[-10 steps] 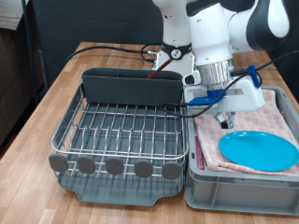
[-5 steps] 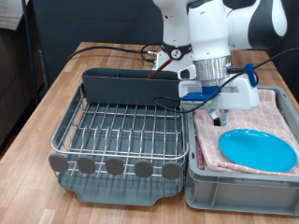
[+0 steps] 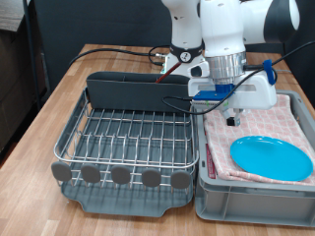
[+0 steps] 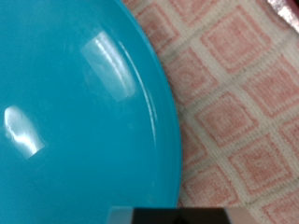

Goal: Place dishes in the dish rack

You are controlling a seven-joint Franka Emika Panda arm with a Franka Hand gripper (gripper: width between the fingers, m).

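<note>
I am logging the scene from the exterior view's left to its right.

The dish rack (image 3: pixel 126 147) is sitting on the wooden table (image 3: pixel 59 93) at the exterior view's left: a silver wire grid over a dark grey plastic tray, a deep grey utensil trough (image 3: pixel 138 91) running along its far side, a row of round grey tabs (image 3: pixel 120 175) along its near edge. I am seeing no dish on the wires; the trough's inside is hidden from this angle. The open grid is made to stand plates on edge, so it is waiting for them.

Just beside the rack, at the exterior view's right, a grey tub (image 3: pixel 258 192) is lying lined with a pink checked cloth (image 3: pixel 285 120). The cloth reads as soft woven fabric, probably there to cushion the dishes and stop them sliding.

The blue plate (image 3: pixel 272 157) is lying flat on that cloth, in the near part of the tub. It is round, smooth and glossy; the wrist view is catching bright highlights on the plate (image 4: pixel 84 112), with the cloth (image 4: pixel 238 103) showing past its curved rim. I judge it a hard, slick thing to pinch while flat.

The gripper (image 3: pixel 233 119) is hanging over the far part of the tub, above the cloth and just beyond the plate's far rim, apart from it. Nothing is showing between its fingers. The fingers are shut together. I am not seeing a cup or a spoon in either view.
</note>
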